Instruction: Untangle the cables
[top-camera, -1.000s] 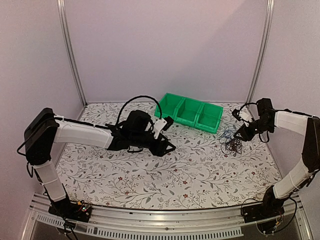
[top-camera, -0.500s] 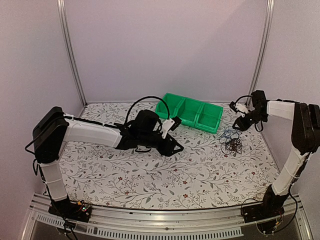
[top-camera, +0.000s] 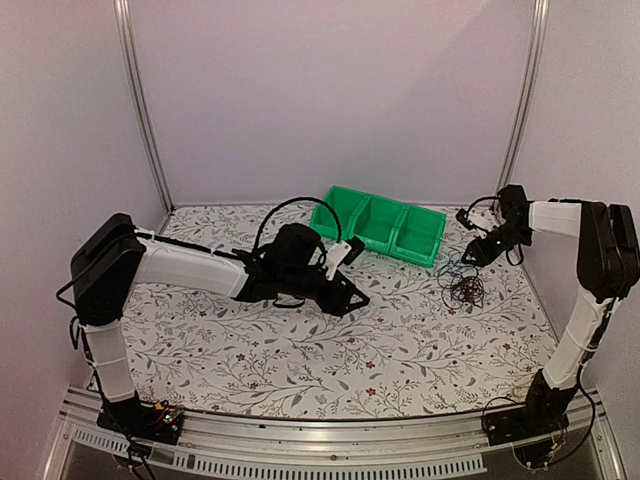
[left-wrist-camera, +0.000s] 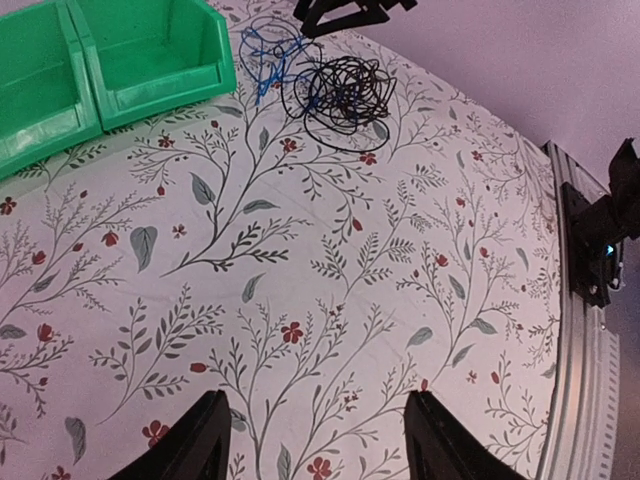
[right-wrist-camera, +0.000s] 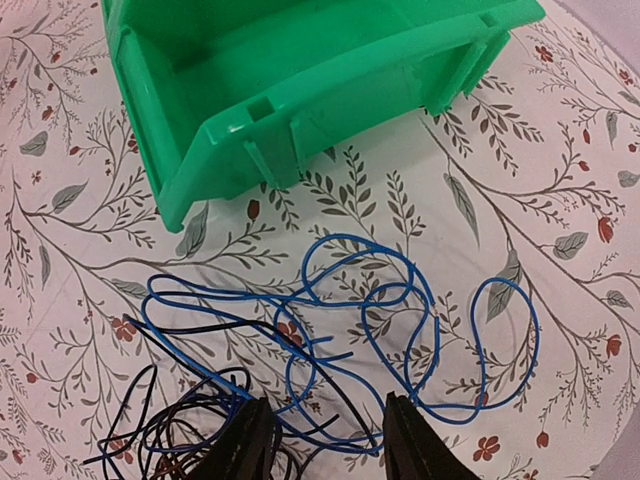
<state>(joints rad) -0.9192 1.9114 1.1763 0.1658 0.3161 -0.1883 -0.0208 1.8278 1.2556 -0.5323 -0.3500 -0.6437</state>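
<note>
The cables (top-camera: 462, 283) lie in a tangled pile on the floral table at the right, just in front of the green bins. A blue cable (right-wrist-camera: 400, 300) sprawls in loops, crossed by thin black cables (right-wrist-camera: 190, 420) bunched to its left. The pile also shows in the left wrist view, with the blue cable (left-wrist-camera: 262, 55) beside the black bunch (left-wrist-camera: 340, 88). My right gripper (top-camera: 473, 251) (right-wrist-camera: 325, 440) is open and empty, hovering just behind the pile over the blue loops. My left gripper (top-camera: 352, 296) (left-wrist-camera: 315, 445) is open and empty above bare table mid-field, well left of the pile.
A row of three green bins (top-camera: 380, 225) stands at the back centre, its right end close to the cables; the nearest bin (right-wrist-camera: 300, 90) is just beyond the blue loops. The metal rail (left-wrist-camera: 585, 330) edges the table's near side.
My left arm has reached further right toward the table's middle. My right arm has moved slightly back, its gripper now just behind the pile. The cables have not moved.
</note>
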